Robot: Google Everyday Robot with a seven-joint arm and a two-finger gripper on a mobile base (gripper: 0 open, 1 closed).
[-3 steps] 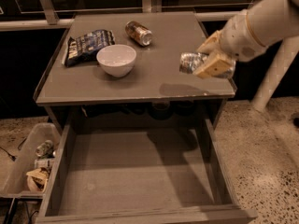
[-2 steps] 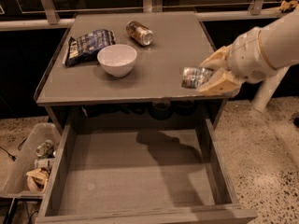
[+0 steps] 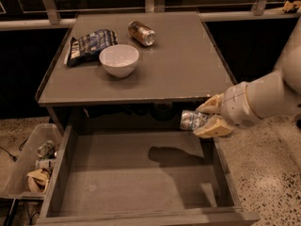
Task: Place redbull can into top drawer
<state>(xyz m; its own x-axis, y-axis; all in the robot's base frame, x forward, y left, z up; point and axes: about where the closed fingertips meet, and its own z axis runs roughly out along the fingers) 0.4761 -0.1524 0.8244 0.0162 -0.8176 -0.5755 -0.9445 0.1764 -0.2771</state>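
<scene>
The tool (image 3: 210, 116) is clenched around the redbull can (image 3: 192, 120), just under the table's (image 3: 188, 74) front edge, near its right corner. The can lies sideways in the air over the open top drawer (image 3: 131, 173), which sticks out from under the table. A white bowl (image 3: 119, 60) sits on the table.

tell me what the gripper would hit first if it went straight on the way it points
The gripper, jaws shut on the redbull can, points down and leftward in the picture over the open top drawer. Nothing stands in that line; it would probably meet the drawer's floor first, though depth is unclear.
</scene>
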